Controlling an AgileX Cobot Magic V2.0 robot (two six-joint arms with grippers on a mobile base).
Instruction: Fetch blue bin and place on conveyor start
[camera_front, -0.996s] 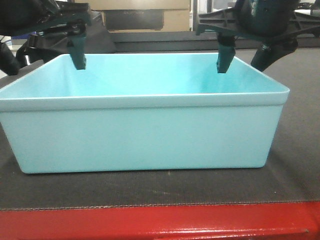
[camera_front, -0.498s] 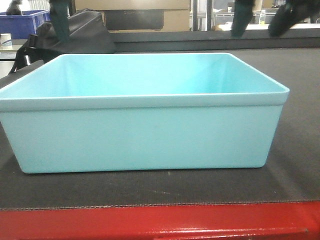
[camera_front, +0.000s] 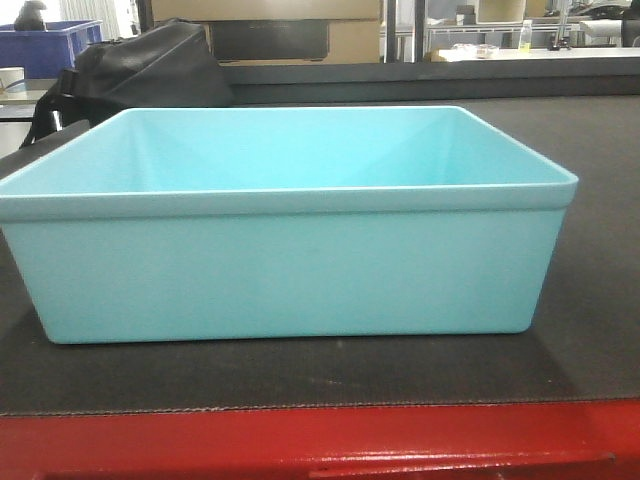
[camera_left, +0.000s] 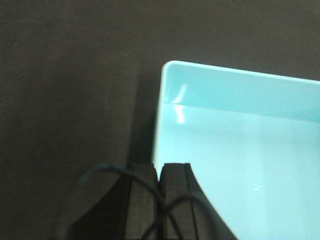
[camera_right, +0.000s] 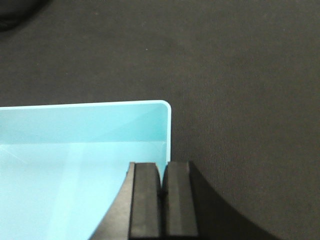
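- The blue bin (camera_front: 285, 225) sits flat and empty on the conveyor start (camera_front: 590, 300), its near wall set a little back from the red frame edge (camera_front: 320, 445).
- In the left wrist view, the left gripper (camera_left: 161, 200) has its fingers together, empty, above the bin's side rim near one corner.
- In the right wrist view, the right gripper (camera_right: 162, 200) is likewise closed on nothing, lined up over the opposite side rim near its corner.
- Neither gripper appears in the front view, so both seem to be lifted clear of the bin.
- The placing looks done, and the step in hand is a clean retreat. Done well, that means rising straight up before swinging away, so no finger clips the thick rim and shifts the bin.
- The bin's walls run roughly parallel to the red edge, and bare belt shows on both sides and behind.
- Open room is widest on the belt to the right. A dark bag (camera_front: 150, 65) lies behind the bin's far left corner, and a dark blue crate (camera_front: 50, 40) stands further back, so an outward sweep of the left arm has less freedom.
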